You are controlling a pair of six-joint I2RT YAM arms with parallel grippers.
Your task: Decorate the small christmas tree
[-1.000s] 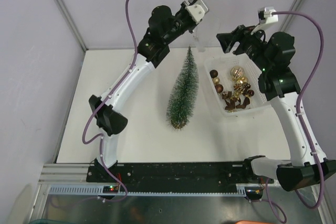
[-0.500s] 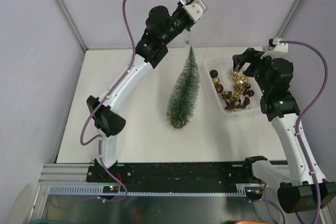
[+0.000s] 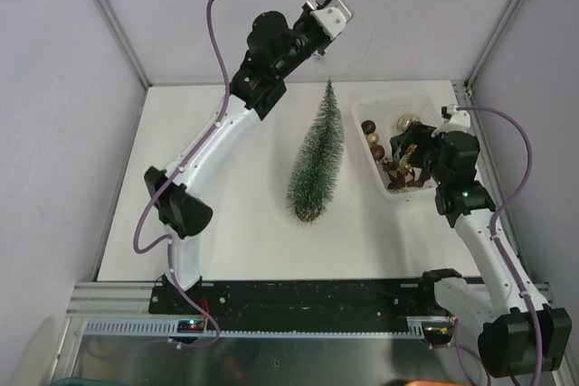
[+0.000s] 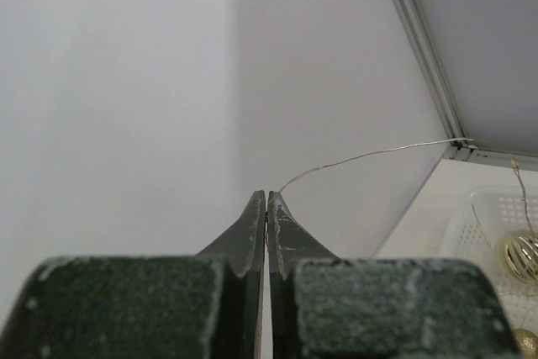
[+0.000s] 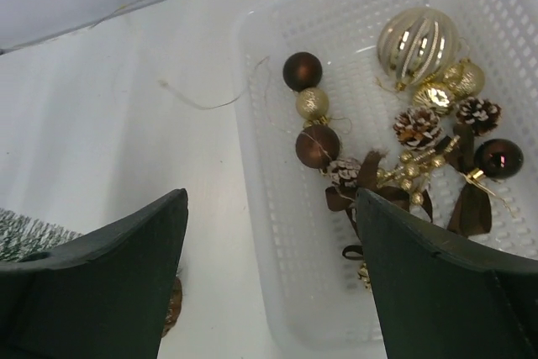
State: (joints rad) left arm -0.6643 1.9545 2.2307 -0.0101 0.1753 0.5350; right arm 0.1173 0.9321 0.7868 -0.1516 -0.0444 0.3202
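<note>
At the centre of the overhead frame the small christmas tree (image 3: 317, 155) stands upright and bare on the table (image 3: 181, 178). The left claw (image 3: 317, 50) hangs at upper centre, just beyond the tree's tip, and a careless descent could topple it.

In the left wrist view that claw is pinched shut on a wire (image 4: 370, 154) arcing rightward. A hard pull might slip it free or sweep it against the tree.

In the right wrist view the right claw (image 5: 271, 199) gapes wide over the basket (image 5: 252, 149) wall. It may straddle the rim rather than a bauble (image 5: 317, 145).
</note>
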